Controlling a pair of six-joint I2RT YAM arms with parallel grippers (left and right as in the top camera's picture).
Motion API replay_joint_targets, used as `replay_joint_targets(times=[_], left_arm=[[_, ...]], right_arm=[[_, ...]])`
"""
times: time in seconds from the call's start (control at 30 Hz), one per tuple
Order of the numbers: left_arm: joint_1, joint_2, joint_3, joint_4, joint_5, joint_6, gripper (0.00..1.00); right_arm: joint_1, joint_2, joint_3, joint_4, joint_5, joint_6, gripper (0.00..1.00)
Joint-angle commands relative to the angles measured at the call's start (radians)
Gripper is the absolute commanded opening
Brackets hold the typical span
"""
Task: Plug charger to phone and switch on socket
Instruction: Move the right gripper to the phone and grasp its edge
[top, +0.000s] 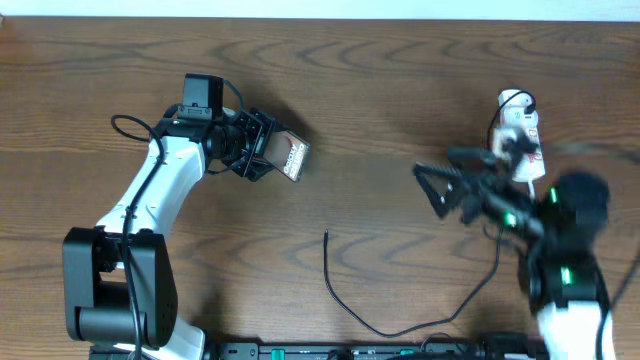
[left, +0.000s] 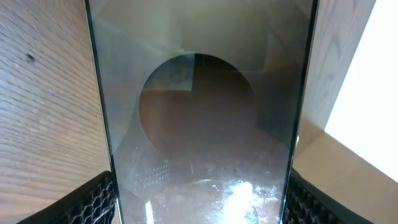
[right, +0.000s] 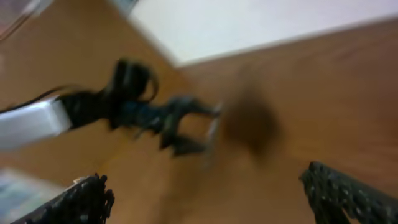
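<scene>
My left gripper (top: 268, 152) is shut on the dark brown glossy phone (top: 291, 157) at the table's upper left and holds it tilted off the wood. In the left wrist view the phone (left: 199, 118) fills the frame between the two black fingers, its round darker brown patch in the middle. My right gripper (top: 432, 188) is open and empty at the right, blurred, pointing left. The thin black charger cable (top: 345, 300) lies loose on the table near the front; its free tip (top: 326, 236) rests midway between the arms. The white socket (top: 520, 135) lies at the far right.
The wooden table's far edge (top: 320, 20) meets a pale wall. Robot bases and thick black cables (top: 300, 350) line the front edge. The right wrist view is blurred and shows my left arm (right: 37, 121) with the phone (right: 249, 127) far off.
</scene>
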Motion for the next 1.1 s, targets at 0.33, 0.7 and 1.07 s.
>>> replay_joint_targets(times=[0.33,0.7,1.07], left_arm=[[-0.001,-0.029,0.008,0.001,-0.135,-0.077,0.08],[-0.014,-0.029,0.008,-0.049,-0.136,-0.216,0.07],[-0.133,-0.029,0.008,-0.048,-0.154,-0.329,0.08]], right_arm=[[0.156,0.621,0.055,0.404,-0.238,0.156,0.95],[0.322,0.749,0.055,0.463,0.050,0.156,0.94],[0.442,0.749,0.055,0.492,0.251,0.158,0.95]])
